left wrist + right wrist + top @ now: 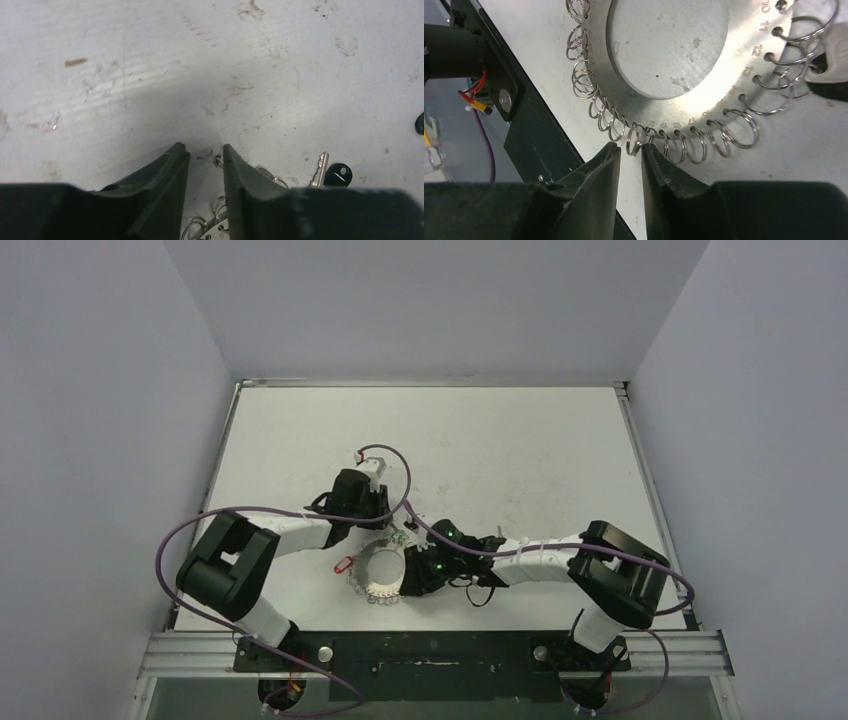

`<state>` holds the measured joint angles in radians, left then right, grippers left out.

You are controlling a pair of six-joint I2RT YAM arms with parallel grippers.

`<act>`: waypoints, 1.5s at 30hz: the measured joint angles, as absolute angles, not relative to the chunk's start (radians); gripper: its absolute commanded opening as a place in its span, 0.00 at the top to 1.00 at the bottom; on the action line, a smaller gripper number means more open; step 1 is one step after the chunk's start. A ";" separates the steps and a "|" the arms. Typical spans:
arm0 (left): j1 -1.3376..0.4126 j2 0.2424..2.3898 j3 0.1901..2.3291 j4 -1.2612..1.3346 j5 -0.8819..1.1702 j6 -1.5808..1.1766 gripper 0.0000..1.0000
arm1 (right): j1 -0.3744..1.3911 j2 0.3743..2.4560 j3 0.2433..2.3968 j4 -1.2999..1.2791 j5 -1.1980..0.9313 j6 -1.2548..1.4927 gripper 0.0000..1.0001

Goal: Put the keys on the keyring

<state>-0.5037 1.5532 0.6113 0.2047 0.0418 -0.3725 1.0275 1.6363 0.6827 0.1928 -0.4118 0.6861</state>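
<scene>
The keyring [383, 570], a flat grey metal disc with split rings all around its edge, lies on the table between the two arms. In the right wrist view the keyring [704, 107] fills the upper part. My right gripper [630, 146] stands narrowly open with nothing between its fingers, and one split ring [636, 142] hangs just beyond its tips. My left gripper [202, 147] also shows a narrow empty gap over the keyring's far edge [220, 230]. Two keys [332, 174], one showing a black head and one a silver blade, lie on the table just right of the left fingers.
The table's black front rail [531, 135] runs close beside the right gripper. A small red tag [343, 565] lies left of the keyring. Purple cables [395, 465] loop over both arms. A dark object [420, 123] sits at the right edge of the left wrist view.
</scene>
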 measured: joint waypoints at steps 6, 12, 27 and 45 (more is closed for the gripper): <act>-0.504 1.595 0.692 0.174 0.117 -0.286 0.43 | 0.976 1.467 0.683 0.089 -0.355 0.595 0.61; -0.504 1.460 0.641 0.150 0.137 -0.227 0.40 | 0.851 1.260 0.676 0.048 -0.327 0.384 0.57; -0.509 0.728 0.166 0.349 0.311 -0.204 0.41 | 0.824 1.430 0.659 0.032 -0.516 -0.063 0.59; -0.529 0.615 0.104 0.358 0.326 -0.329 0.44 | 0.817 1.691 0.685 0.272 -0.604 0.251 0.71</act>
<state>-0.5293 0.6147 0.1036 0.3580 0.3256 -0.3294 0.8169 1.6913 0.6849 0.2718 -0.6037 0.2512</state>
